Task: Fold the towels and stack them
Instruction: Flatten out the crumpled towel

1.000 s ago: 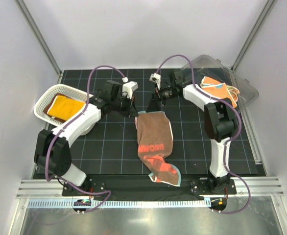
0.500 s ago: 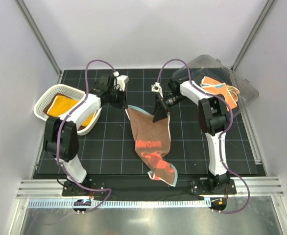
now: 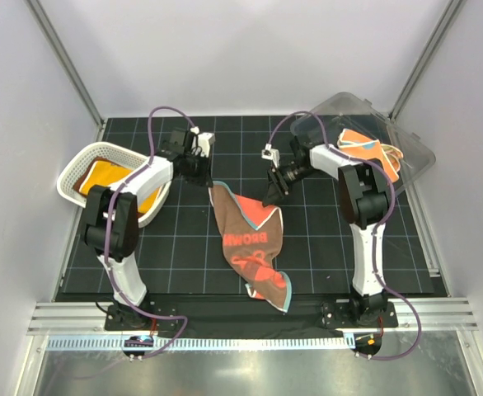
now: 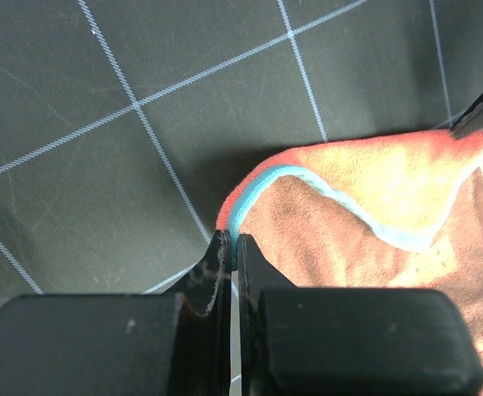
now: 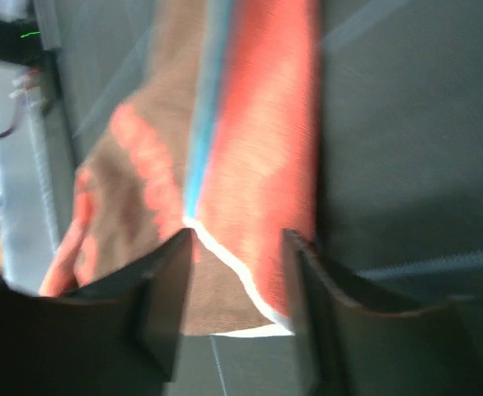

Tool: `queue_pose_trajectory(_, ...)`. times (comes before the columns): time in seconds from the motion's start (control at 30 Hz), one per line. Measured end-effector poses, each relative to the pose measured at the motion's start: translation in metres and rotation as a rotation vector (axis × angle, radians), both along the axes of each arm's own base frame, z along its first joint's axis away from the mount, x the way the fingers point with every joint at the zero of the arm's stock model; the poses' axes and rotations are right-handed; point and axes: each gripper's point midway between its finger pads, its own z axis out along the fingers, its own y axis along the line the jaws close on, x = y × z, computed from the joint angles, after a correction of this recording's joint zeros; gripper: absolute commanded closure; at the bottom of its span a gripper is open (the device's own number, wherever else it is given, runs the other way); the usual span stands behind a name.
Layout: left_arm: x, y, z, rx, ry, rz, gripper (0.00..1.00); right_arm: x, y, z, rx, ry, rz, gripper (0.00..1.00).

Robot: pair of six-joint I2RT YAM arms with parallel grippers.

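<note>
A brown and red-orange towel (image 3: 248, 241) with a blue edge and lettering lies crumpled lengthwise on the black grid mat. My left gripper (image 3: 209, 183) is shut on its far left corner; in the left wrist view the fingertips (image 4: 222, 247) pinch the blue hem of the towel (image 4: 373, 214). My right gripper (image 3: 272, 198) is at the far right corner, which is turned over to its red-orange side. In the right wrist view its jaws (image 5: 237, 247) stand apart, astride the towel (image 5: 258, 148) corner with towel filling the space between them.
A white mesh basket (image 3: 70, 172) at the left holds an orange towel (image 3: 110, 176). A clear plastic bin (image 3: 408, 142) at the back right holds orange and blue towels (image 3: 362, 147). Grey walls close in the mat on three sides.
The left gripper pulled its corner left and back. The right gripper came down over the far right corner and its jaws narrowed. That corner has flipped to red-orange.
</note>
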Motion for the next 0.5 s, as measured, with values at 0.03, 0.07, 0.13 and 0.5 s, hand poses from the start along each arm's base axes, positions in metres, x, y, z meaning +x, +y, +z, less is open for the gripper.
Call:
queue_pose_trajectory(0.03,0.000,0.000,0.000,-0.003,0.001,0.003,1.00,0.001,-0.002,-0.008,-0.048,-0.011,-0.029,0.55)
queue_pose_trajectory(0.07,0.001,-0.001,0.000,-0.006,0.002,0.007,1.00,0.002,-0.006,-0.016,-0.113,-0.027,-0.064,0.59)
queue_pose_trajectory(0.13,0.002,-0.002,0.000,-0.010,0.004,0.014,1.00,0.003,-0.011,-0.026,-0.241,-0.070,-0.155,0.59)
queue_pose_trajectory(0.5,0.010,-0.013,-0.013,-0.064,0.084,0.068,1.00,-0.016,0.039,0.052,-0.326,-0.619,-0.416,0.58)
